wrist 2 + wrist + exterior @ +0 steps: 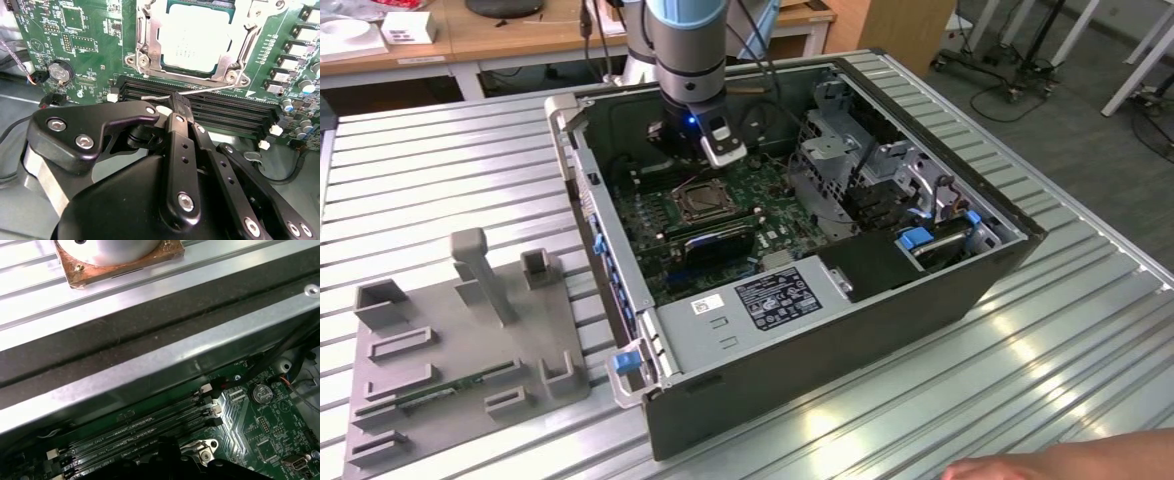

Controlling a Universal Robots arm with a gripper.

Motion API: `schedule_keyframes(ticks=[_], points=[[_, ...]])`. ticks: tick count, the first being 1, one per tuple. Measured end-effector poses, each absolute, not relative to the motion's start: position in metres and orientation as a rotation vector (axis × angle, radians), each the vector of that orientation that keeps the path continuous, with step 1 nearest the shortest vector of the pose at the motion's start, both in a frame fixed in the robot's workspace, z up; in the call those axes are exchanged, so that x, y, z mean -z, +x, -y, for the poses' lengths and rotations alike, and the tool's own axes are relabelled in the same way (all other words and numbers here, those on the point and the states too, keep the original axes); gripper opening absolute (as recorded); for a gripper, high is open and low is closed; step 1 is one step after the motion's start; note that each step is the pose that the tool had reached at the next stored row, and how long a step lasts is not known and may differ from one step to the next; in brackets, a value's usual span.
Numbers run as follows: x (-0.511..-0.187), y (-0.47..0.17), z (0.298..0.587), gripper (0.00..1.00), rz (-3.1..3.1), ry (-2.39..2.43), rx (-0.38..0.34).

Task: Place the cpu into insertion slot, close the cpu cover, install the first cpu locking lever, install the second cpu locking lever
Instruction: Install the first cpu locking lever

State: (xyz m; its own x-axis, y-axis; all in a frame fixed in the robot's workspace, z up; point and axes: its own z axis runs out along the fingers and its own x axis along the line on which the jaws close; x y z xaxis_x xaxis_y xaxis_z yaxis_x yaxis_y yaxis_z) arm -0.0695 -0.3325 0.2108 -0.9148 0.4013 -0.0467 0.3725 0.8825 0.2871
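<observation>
gripper [177,104] closed, tip at locking lever [210,90] between cpu cover [148,35] edge and memory slots [230,107], perhaps touching (cpu [195,40] under cover).

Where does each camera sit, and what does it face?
Exterior view: off the arm, looking down into the open dark-grey computer case; the arm shows.
Second wrist view: on the arm, looking past its black claw at the silver square cpu.
First wrist view: on the arm, facing the case's wall; claw shows.
Both wrist views share long black memory slots.
</observation>
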Motion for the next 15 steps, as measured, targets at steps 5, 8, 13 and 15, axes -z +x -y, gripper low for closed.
schedule_keyframes(ticks=[5, 8, 13, 15], points=[[-0.2095, -0.0686, 0.3325, 0.11, -2.946, 0.607, -0.417], [-0.2089, -0.0685, 0.3325, 0.11, -2.946, 0.607, -0.418], [-0.2067, -0.0685, 0.3325, 0.11, -2.946, 0.607, -0.418], [-0.2051, -0.0685, 0.3325, 0.11, -2.946, 0.607, -0.417]])
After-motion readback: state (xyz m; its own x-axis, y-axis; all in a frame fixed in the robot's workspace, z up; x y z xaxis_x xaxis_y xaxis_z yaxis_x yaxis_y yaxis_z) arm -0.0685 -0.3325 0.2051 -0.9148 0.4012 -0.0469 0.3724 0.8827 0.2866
